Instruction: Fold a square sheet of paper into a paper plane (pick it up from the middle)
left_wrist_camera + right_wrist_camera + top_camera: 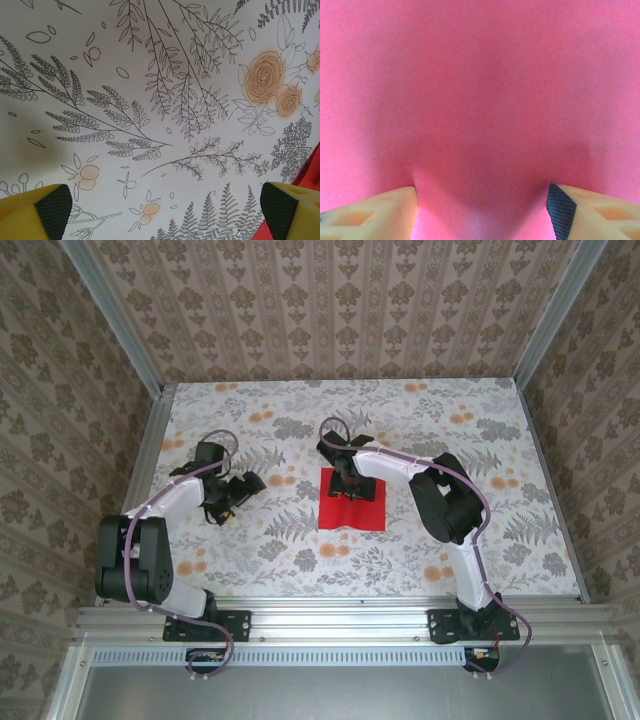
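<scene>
The square sheet of paper (pixel 360 510) lies flat and bright red on the flowered table, about in the middle. My right gripper (pixel 347 486) points down onto its far half. In the right wrist view the red paper (pixel 480 90) fills the background, and my right gripper (pixel 482 205) stands with its jaws apart, the fingertips (pixel 385 210) resting on the sheet. A soft bulge of paper rises between them. My left gripper (pixel 232 498) hangs over bare table left of the sheet, open and holding nothing (pixel 165 210). A red corner of the sheet (pixel 309 170) shows at its right.
The table (pixel 450 440) has a floral cloth and is walled in by patterned panels on three sides, with metal rails (pixel 330 620) at the near edge. Open room lies beyond the sheet and to its right.
</scene>
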`<state>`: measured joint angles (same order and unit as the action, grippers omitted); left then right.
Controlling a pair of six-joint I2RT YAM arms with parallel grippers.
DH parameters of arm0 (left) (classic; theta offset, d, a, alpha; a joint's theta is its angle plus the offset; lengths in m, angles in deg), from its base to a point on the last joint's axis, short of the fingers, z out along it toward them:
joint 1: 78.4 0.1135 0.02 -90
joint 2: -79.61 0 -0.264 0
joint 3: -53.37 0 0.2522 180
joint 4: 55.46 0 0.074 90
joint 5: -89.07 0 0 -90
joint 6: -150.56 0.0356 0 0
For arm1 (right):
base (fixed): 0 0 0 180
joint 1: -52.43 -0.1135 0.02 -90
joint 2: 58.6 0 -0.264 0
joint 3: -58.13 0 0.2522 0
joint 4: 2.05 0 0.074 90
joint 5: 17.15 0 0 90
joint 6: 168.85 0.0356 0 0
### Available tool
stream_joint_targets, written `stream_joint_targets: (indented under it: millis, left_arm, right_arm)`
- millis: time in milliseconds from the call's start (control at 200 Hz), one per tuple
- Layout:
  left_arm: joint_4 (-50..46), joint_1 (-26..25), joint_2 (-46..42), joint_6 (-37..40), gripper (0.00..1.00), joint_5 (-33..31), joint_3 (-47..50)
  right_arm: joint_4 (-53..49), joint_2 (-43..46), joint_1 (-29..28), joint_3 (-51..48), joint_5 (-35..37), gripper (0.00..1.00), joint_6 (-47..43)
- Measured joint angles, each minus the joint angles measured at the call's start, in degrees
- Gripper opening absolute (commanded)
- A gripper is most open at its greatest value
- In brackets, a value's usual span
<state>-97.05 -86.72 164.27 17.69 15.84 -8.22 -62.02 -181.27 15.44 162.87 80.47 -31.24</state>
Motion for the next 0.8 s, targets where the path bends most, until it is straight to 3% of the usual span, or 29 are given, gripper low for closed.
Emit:
stream_joint_targets:
  millis: [95, 265, 595, 800]
  left_arm:
    - [0.0, -0.3, 0.0, 0.0, 1.0, 0.0, 0.0]
    - [0.1, -0.8, 0.0, 0.0, 0.99, 1.0, 0.0]
    - [6.7, -3.4, -1.8, -0.2, 0.88, 7.1, 1.7]
    - [14.1, -7.6, -1.9, -1.9, 0.81, 11.3, 2.4]
  right_arm:
    - [0.7, 0.5, 0.0, -0.5, -0.5, 0.52, -1.2]
    - [5.3, 3.8, 0.1, -4.9, -3.7, 0.36, -2.4]
    - [23.5, 21.3, 0.8, -16.4, -18.6, 0.33, -2.6]
    - [36.0, 24.4, 3.8, -22.4, -29.8, 0.33, -0.3]
